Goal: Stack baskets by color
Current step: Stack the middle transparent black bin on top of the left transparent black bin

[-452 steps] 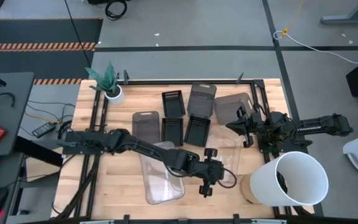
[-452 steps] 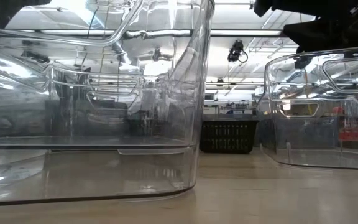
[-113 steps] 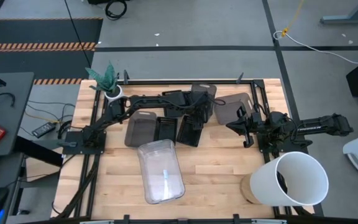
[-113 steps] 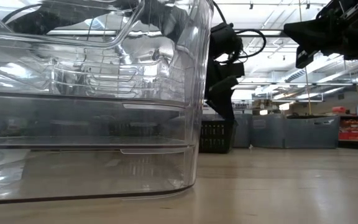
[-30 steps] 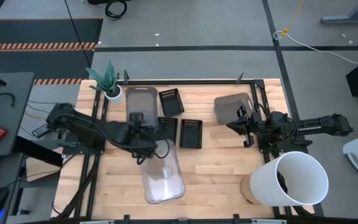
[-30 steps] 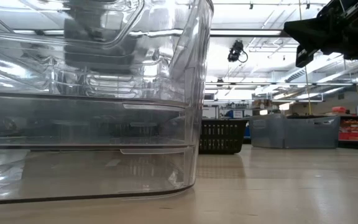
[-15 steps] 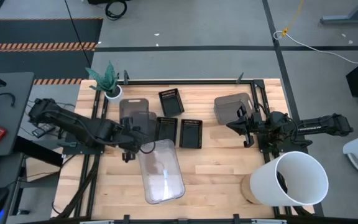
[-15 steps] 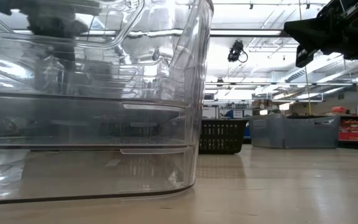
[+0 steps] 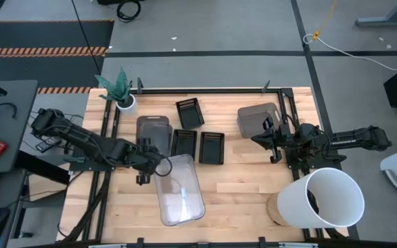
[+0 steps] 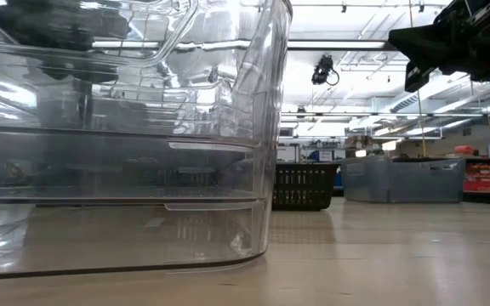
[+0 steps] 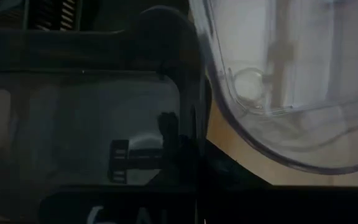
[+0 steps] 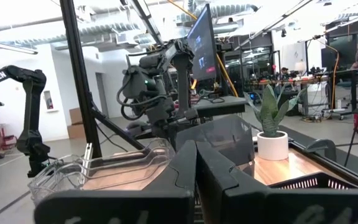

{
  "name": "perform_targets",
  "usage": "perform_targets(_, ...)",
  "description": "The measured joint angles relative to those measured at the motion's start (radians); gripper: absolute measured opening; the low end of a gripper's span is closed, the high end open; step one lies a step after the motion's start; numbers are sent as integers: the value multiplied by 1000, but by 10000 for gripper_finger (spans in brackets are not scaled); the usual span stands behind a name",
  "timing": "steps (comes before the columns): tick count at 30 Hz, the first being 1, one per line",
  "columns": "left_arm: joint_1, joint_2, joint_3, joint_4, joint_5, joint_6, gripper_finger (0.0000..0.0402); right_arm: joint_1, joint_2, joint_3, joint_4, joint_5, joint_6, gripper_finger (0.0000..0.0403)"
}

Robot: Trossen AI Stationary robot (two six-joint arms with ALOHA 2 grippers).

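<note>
My left gripper (image 9: 150, 156) is shut on a dark-grey basket (image 9: 152, 132) left of centre, just beyond the stacked clear baskets (image 9: 179, 189), which stand on the table near the front. In the left wrist view the grey basket (image 11: 73, 124) fills the picture and a clear basket's corner (image 11: 278, 93) lies beside it. A second dark-grey basket (image 9: 257, 118) sits at the far right. Three black slotted trays (image 9: 190, 112), (image 9: 183, 142), (image 9: 211, 147) lie flat mid-table. My right gripper (image 9: 259, 139) waits shut, in the air beside the second grey basket. My left gripper holds the dark-grey basket by the rim of its near short end (image 11: 166, 127), pinched between the two fingers (image 11: 188, 155). The fingers come slanting down from the near left side. The basket reaches away toward the far edge; whether its bottom rests on the table, I cannot tell.
A big white bucket (image 9: 326, 200) stands at the near right corner. A small white plant pot (image 9: 125, 102) stands at the far left corner. Black rails (image 9: 109, 138) run along the table's sides. Bare wood lies between the clear baskets and the bucket.
My left gripper, now shut on the dark-grey basket, has moved to the left and down, tipping more steeply downward. The basket has come from mid-table to just beyond the clear baskets.
</note>
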Motion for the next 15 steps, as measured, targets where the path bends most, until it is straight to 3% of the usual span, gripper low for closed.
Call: perform_targets(15, 0, 0, 74, -4, 141, 86, 4, 0, 0, 0, 0, 0, 0, 10)
